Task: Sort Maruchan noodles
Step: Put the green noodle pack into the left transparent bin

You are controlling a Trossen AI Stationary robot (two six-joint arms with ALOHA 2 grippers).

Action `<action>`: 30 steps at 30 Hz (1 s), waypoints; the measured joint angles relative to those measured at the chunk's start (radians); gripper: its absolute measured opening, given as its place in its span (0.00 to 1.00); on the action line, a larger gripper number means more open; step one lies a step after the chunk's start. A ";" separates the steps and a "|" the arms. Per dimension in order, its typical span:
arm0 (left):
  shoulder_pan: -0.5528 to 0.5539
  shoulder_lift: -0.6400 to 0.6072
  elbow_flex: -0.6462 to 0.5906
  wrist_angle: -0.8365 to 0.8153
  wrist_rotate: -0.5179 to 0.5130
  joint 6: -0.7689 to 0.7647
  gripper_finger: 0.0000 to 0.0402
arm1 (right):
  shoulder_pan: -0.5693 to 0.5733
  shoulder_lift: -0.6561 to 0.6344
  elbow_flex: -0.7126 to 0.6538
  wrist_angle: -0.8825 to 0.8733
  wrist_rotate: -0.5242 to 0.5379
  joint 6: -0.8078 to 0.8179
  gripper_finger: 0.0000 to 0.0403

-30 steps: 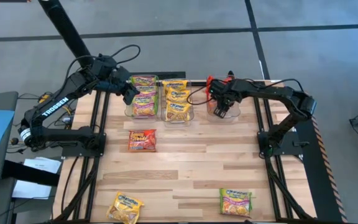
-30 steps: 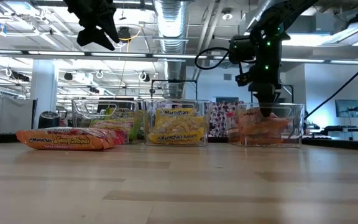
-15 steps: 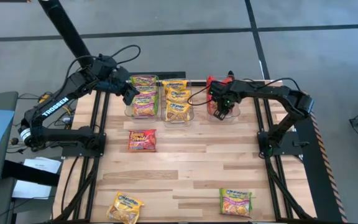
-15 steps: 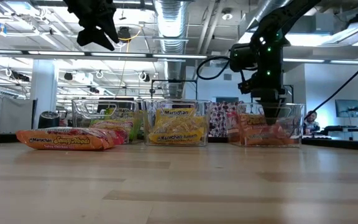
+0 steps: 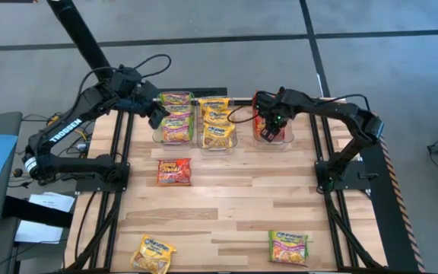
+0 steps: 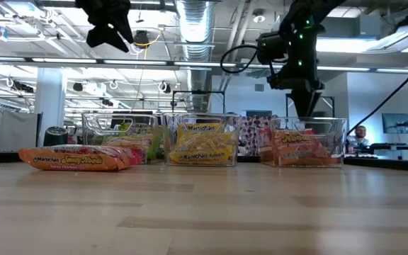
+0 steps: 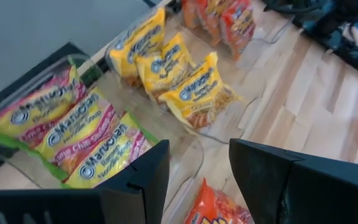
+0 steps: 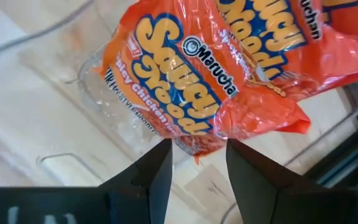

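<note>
Three clear bins stand along the far edge. The left bin (image 5: 175, 120) holds green-and-pink packets, the middle bin (image 5: 217, 125) yellow ones, and the right bin (image 5: 269, 131) red-orange packets (image 8: 185, 81). Loose on the table lie a red-orange packet (image 5: 174, 172), a yellow packet (image 5: 153, 253) and a green-and-pink packet (image 5: 289, 246). My right gripper (image 8: 199, 158) hovers open and empty just above the right bin (image 6: 308, 113). My left gripper (image 7: 199, 168) hangs open and empty, high beside the left bin (image 5: 160, 116).
The wooden table (image 5: 234, 205) has bare boards between the bins and the loose packets near the front edge. Cables loop around both arms by the bins. A person shows far off in the room behind (image 6: 360, 132).
My right gripper has risen from inside the right bin to just above its rim. The red-orange packets beneath it, tilted up a second ago, now lie flatter in the bin.
</note>
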 joint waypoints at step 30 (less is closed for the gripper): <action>-0.024 0.000 0.198 -0.133 0.132 0.251 0.38 | 0.464 0.000 0.293 -0.341 -0.122 0.565 0.44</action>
